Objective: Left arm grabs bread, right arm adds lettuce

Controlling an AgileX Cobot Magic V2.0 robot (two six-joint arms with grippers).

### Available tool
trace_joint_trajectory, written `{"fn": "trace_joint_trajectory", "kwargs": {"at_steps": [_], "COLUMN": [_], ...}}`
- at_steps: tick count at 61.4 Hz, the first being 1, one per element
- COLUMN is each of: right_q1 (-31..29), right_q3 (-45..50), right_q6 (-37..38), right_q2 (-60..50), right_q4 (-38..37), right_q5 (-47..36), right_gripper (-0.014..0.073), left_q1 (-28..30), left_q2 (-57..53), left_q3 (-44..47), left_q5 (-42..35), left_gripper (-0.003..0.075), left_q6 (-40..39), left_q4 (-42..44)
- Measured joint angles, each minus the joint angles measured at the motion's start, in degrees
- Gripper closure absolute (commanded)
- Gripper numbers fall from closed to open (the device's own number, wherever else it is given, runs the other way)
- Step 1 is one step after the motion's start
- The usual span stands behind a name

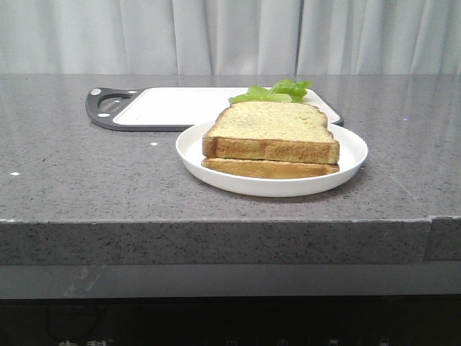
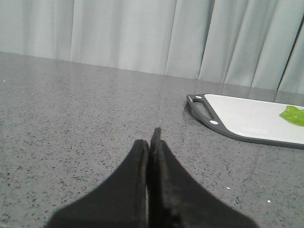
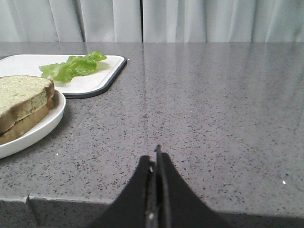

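Note:
The bread (image 1: 272,130), a thick pale slice with green specks, lies on top of a thinner slice (image 1: 270,168) on a white plate (image 1: 354,158). It also shows in the right wrist view (image 3: 21,95). The lettuce (image 1: 277,91) lies on the white cutting board (image 1: 173,107) behind the plate, and shows in the right wrist view (image 3: 71,66) and the left wrist view (image 2: 293,115). My left gripper (image 2: 151,142) is shut and empty over bare counter, far from the board. My right gripper (image 3: 154,159) is shut and empty near the counter's front edge, beside the plate. Neither gripper shows in the front view.
The cutting board has a dark grey rim and a handle (image 2: 202,108) at its left end. The grey speckled counter (image 1: 86,180) ends in a front edge (image 1: 216,222). Pale curtains hang behind.

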Motion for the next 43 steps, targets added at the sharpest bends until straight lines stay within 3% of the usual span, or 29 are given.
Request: {"fn": "trace_joint_trajectory", "kwargs": {"at_steps": [43], "right_q1": [0.0], "right_q3": [0.0], "right_q6": [0.0], "right_q2": [0.0], "right_q4": [0.0], "right_q5": [0.0], "right_gripper": [0.0711], "left_q1": [0.0], "left_q2": [0.0], "left_q3": [0.0], "left_q5": [-0.8], "left_gripper": [0.0741], "left_q6": [0.0], "left_q4": [0.0]}}
